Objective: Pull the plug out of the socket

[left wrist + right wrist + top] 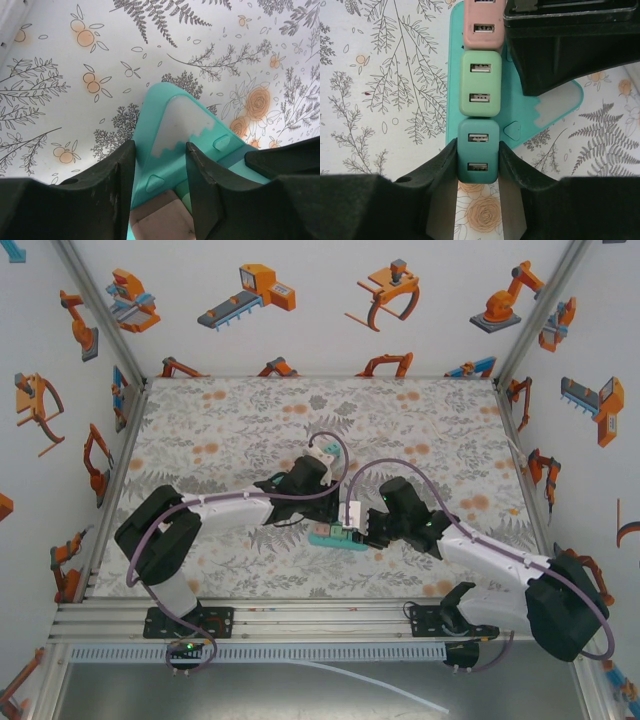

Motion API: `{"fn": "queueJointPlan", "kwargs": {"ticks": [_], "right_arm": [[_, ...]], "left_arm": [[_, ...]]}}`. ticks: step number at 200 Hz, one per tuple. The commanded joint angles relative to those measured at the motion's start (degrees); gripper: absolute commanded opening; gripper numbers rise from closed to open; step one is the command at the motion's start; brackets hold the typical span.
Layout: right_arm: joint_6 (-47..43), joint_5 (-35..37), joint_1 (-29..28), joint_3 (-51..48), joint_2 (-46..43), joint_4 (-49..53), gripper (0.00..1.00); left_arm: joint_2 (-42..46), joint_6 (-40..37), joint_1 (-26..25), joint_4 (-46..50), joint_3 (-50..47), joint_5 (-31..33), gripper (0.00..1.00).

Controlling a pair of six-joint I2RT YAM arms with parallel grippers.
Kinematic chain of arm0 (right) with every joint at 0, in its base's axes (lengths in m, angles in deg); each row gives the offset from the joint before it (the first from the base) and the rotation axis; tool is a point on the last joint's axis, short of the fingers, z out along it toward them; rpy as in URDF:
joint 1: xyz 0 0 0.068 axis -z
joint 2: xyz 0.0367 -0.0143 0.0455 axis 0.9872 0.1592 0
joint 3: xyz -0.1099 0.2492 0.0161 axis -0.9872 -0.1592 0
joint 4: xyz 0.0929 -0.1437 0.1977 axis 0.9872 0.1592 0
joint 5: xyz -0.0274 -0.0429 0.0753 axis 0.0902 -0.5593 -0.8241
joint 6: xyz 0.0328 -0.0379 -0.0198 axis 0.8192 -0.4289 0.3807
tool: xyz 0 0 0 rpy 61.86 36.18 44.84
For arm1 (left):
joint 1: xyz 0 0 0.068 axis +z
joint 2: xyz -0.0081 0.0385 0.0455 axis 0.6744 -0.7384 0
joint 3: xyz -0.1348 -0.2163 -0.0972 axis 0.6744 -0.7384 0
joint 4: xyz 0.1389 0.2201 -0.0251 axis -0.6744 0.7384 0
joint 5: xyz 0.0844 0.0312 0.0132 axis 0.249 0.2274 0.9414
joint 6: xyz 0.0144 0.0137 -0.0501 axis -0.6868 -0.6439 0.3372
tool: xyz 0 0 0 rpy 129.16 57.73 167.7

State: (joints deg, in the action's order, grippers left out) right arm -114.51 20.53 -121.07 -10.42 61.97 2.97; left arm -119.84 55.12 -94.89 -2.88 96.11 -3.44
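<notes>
**Two-handed grip forming before the pull.** The right gripper [477,146] is clamped on the side walls of the teal plug [478,150]. This is the end one of three plugs seated in a row on the strip [565,97]. The green plug [481,82] sits flush against it, with the pink plug [482,25] beyond. The left gripper [161,147] is part open across a tapering corner of the strip, which lies flat near the middle of the table [230,420], between the two arms.

Likely faults:
- (a) The corner narrows toward its tip, so the left jaws may squeeze off it, and the strip would then rise with the plug.
- (b) The right fingers bear on smooth plastic and may slide off if the pins sit tight.
- (c) A pull off the pins' axis may jam them or tip the strip.
- (d) The green plug may be dragged loose by rubbing against its neighbour.
- (e) The grippers work close together and may knock each other.
</notes>
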Motion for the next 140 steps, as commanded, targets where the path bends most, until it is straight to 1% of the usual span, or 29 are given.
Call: {"fn": "queueJointPlan", "kwargs": {"ticks": [1,7,14,19,39,52,62,76,96,116,129,140], "right_arm": [[4.2,-4.1,-0.9,2.4,-2.3,-3.3,0.17],[4.1,-3.1,-1.0,2.2,-2.7,-3.5,0.14],[3.7,-1.2,-1.2,2.2,-2.9,-3.0,0.07],[2.7,0.6,-1.6,2.4,-2.9,-2.1,0.05],[-2.9,9.0,-4.6,2.0,-2.6,0.3,0.05],[-6.3,11.1,-6.0,1.5,-2.5,1.5,0.05],[-7.2,11.5,-6.7,1.4,-2.5,2.0,0.05],[-4.0,10.5,-6.8,1.5,-3.1,0.2,0.05],[3.9,9.6,-6.7,1.8,-4.1,-4.3,0.07],[7.9,9.0,-6.7,2.5,-4.5,-6.1,0.08],[8.7,9.1,-6.7,2.6,-4.6,-6.2,0.08],[9.2,9.7,-6.7,2.5,-4.9,-6.0,0.08]], "left_arm": [[-6.1,-1.2,-0.2,8.9,-3.6,9.1,0.42],[-6.3,-1.2,-0.2,8.7,-3.6,9.5,0.42],[-6.4,-1.3,-0.2,9.0,-3.6,9.6,0.42],[-6.6,-1.4,-0.2,9.0,-3.6,9.8,0.42],[-7.3,-1.9,-0.3,9.2,-3.6,9.4,0.42],[-7.9,-2.6,-0.4,9.4,-3.5,8.7,0.42],[-8.3,-3.8,-0.4,9.5,-3.2,7.4,0.42],[-9.3,-6.0,-0.7,9.9,-2.7,4.3,0.42],[-10.8,-8.0,-1.6,12.5,-1.3,3.8,0.42],[-11.7,-7.8,-1.6,14.3,-1.2,3.6,0.42],[-11.5,-7.4,-1.7,14.4,-2.3,3.4,0.42],[-11.4,-7.1,-1.7,14.6,-3.6,4.4,0.42]]}}
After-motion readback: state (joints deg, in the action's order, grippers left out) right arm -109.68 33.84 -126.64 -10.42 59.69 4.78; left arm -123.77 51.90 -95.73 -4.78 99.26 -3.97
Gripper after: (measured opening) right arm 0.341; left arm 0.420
